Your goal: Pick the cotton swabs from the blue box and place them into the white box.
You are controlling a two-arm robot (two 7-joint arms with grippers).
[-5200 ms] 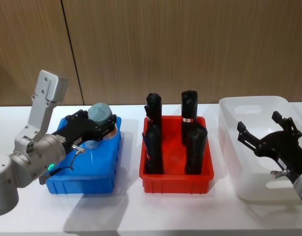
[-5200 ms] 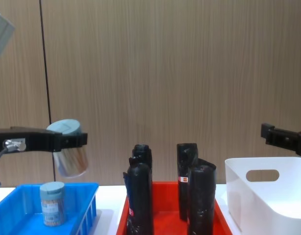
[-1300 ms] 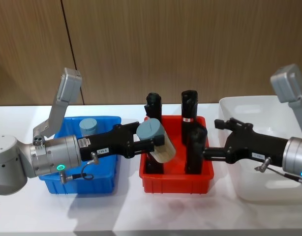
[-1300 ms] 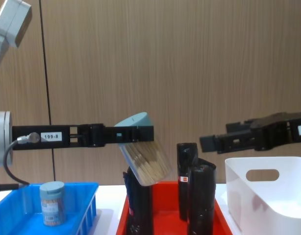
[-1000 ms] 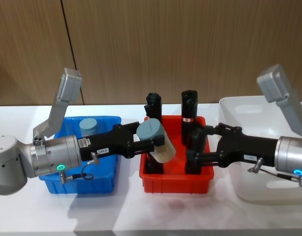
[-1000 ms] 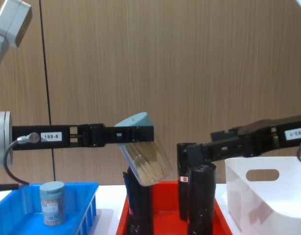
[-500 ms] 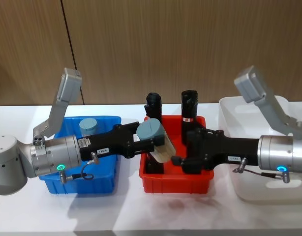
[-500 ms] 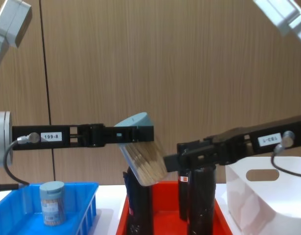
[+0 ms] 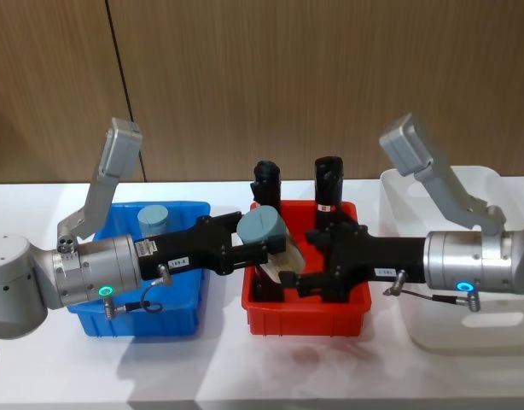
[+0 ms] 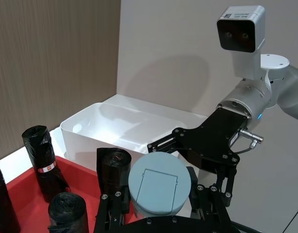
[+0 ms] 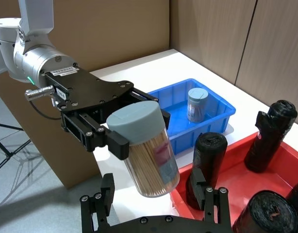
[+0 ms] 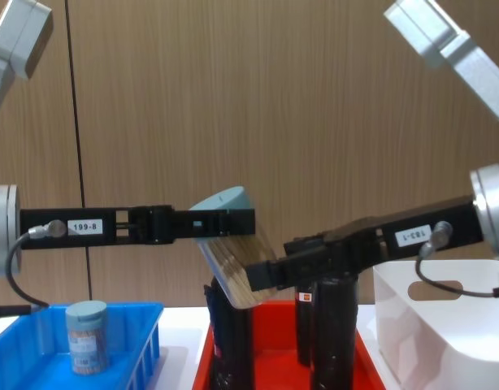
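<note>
Chest view: swab jar (image 12: 87,336) stands in blue box (image 12: 145,356).

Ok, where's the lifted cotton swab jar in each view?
Head: cotton swab jar tilted over the left side of the red bin.
Chest: jar above the bin.
Left wrist: jar's lid, white box behind.
Right wrist: jar before the blue box.
Shared landmark: red bin.

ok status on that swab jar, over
Left gripper shut on cotton swab jar, tilted above red bin. Right gripper open at the jar's base. Second jar upright in blue box. Black cylinders right beneath.
</note>
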